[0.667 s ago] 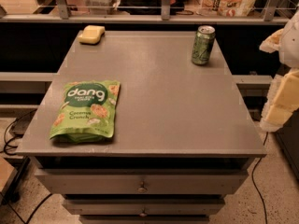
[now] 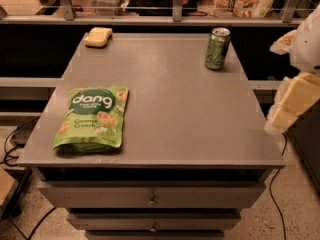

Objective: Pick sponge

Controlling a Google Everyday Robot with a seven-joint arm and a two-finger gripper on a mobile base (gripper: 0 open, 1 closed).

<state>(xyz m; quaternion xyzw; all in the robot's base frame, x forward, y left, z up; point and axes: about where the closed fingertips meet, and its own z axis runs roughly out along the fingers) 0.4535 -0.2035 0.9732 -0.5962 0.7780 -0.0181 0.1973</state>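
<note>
**Desk:** What do you count on the top?

**Me:** Three things on the grey cabinet top [image 2: 175, 99]: one sponge [image 2: 98, 36], one green soda can [image 2: 217, 48] and one green Dang snack bag [image 2: 92, 118].

**Desk:** Where's the sponge?

**Me:** It's lying flat at the far left corner. The can stands upright at the far right, and the bag lies flat near the front left. All three are well apart from each other.

**Desk:** And the gripper?

**Me:** I see one gripper [image 2: 280, 119], off the cabinet's right edge about midway along, well away from the sponge. It's wide open.

**Desk:** Below?

**Me:** Three drawer fronts [image 2: 152, 196], one knob each on the upper two.
</note>
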